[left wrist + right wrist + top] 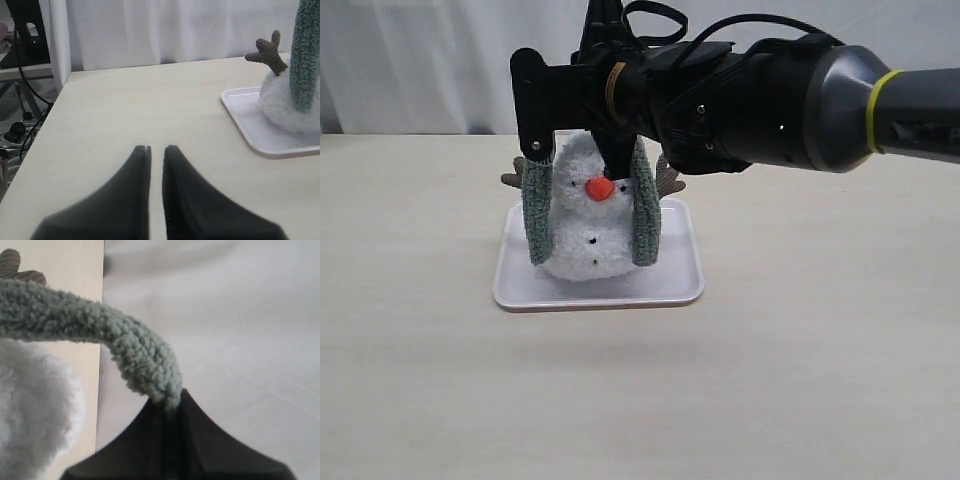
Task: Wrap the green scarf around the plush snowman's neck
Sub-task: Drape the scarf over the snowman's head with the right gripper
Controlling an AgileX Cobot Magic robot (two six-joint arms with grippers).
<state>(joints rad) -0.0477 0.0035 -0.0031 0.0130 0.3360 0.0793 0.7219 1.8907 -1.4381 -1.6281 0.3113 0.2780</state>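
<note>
The plush snowman point(588, 225) stands upright on a white tray point(600, 290). The green scarf point(538, 215) hangs over it, one strip down each side of the body. My right arm reaches across above the head. My right gripper point(612, 150) is mostly hidden by its own body there. Seen from its wrist, the right gripper point(172, 400) is shut on a bend of the scarf point(100, 322), beside the snowman's white fluff point(35, 405). My left gripper point(156, 150) hovers over bare table, its jaws nearly together and holding nothing. The neck is hidden.
The tray point(250, 130) sits mid-table. A brown stick arm point(267, 52) juts from the snowman point(280, 107) beside a scarf strip point(305, 60). A white curtain backs the table. Past the table's edge there is a stand with cables point(20, 125).
</note>
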